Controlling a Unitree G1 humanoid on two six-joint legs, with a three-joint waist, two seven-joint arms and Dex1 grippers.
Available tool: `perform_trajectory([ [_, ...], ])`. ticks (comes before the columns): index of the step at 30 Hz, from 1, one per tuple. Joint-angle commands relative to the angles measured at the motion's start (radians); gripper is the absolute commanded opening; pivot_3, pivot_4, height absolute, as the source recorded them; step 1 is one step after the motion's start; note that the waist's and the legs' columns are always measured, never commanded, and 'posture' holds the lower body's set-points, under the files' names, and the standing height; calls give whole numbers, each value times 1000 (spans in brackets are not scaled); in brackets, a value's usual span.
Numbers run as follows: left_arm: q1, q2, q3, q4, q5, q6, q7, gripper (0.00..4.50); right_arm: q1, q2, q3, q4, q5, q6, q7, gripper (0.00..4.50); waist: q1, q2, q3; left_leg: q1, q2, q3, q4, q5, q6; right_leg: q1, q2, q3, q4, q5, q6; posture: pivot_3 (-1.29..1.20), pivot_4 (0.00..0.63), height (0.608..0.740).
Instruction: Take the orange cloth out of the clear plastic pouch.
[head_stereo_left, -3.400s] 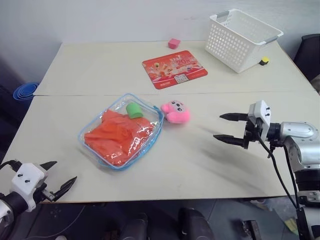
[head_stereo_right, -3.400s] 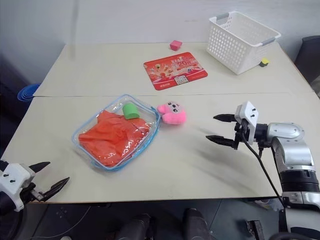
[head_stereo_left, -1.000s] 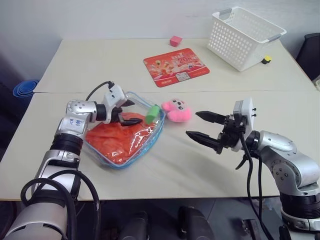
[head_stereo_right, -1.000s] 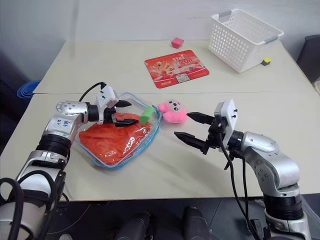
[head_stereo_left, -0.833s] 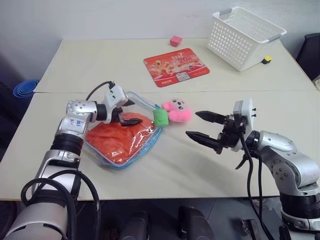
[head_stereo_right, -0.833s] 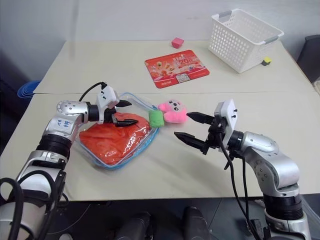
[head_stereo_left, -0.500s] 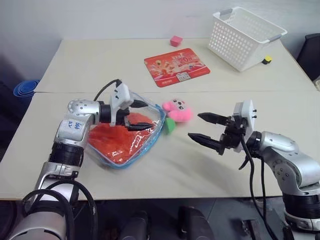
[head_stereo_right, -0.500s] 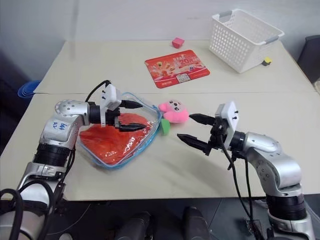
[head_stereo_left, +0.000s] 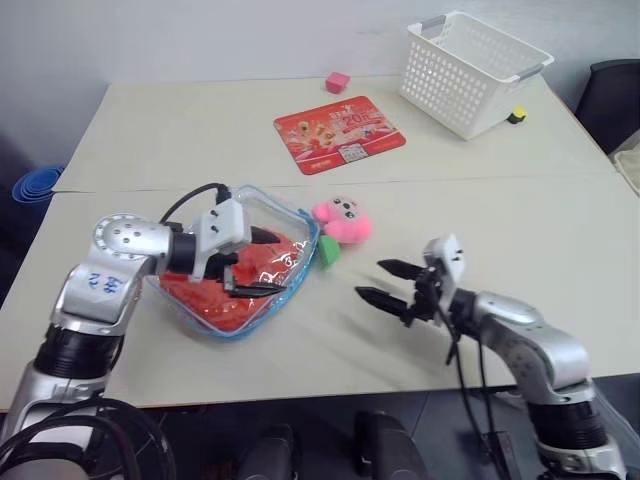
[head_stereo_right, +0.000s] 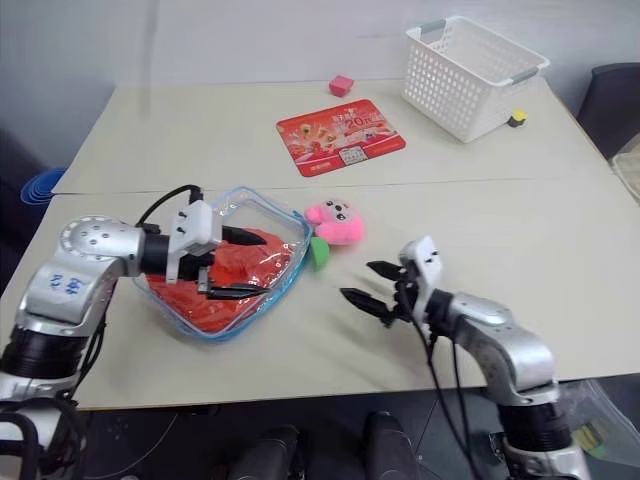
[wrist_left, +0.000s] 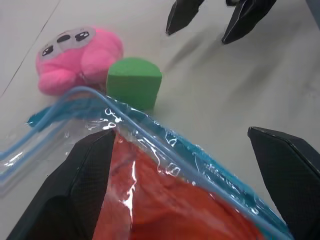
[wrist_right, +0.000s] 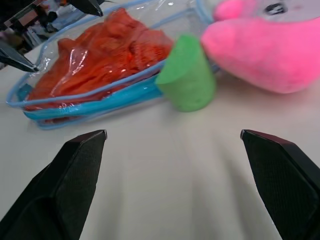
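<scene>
Table (head_stereo_left: 180, 140): pale beige top, two slabs meeting at a seam across the middle; grey-white wall behind, blue ribbed object (head_stereo_left: 30, 186) on the floor past the left edge.

White lattice basket (head_stereo_left: 470, 72): far right corner of the table, a small yellow-and-black object (head_stereo_left: 516, 115) just beside it.

Clear plastic pouch (head_stereo_left: 290, 222): flat on the near left part of the table, blue zipper edging, mouth toward the pink plush toy.

Orange cloth (head_stereo_left: 205, 295): wrinkled, inside the pouch. The left gripper (head_stereo_left: 256, 263) sits over the pouch at its mouth end, fingers spread wide and holding nothing; the left wrist view shows cloth and blue edging lying between the two fingers (wrist_left: 80, 185).

Red printed mat (head_stereo_left: 340, 133): flat, mid-table beyond the seam.

Pink plush toy (head_stereo_left: 343, 220): just beside the pouch mouth.

Right gripper (head_stereo_left: 385, 282): fingers wide apart, empty, low over bare table to the right of the pouch, pointing toward the green piece.

Green foam piece (head_stereo_left: 328, 251): against the pouch edge, touching the plush.

Pink cube (head_stereo_left: 337, 82): far edge of the table.
</scene>
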Motion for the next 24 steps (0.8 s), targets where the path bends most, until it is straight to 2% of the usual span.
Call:
perform_trajectory([
  [1,-1,53,86,-71,-57,37,-1,4473,-55,73,45,37,-36,2,-73,4500,3,0,0,0,0,0,0,0,0,0,0,0,0,0,0,0,150,740],
  [5,7,84,117,-76,-69,53,21,4473,-139,167,66,186,-112,-28,-162,4500,7,0,0,0,-2,-2,0,0,0,0,0,0,0,0,0,0,150,740],
  [12,30,81,129,-121,-99,81,65,4473,-195,228,74,283,-170,-65,-173,4500,-2,0,0,0,-2,-2,-1,0,0,0,1,0,1,0,0,0,150,740],
  [16,38,80,129,-124,-106,81,84,4500,-184,238,50,263,-164,-68,-174,3643,-5,0,0,0,-1,-2,-1,0,0,-1,2,0,1,0,0,0,150,740],
  [24,29,56,100,-114,-116,65,97,4500,-141,207,30,182,-146,-56,-142,914,-4,0,0,0,-1,-2,-1,0,0,-1,2,0,1,0,0,0,150,740],
])
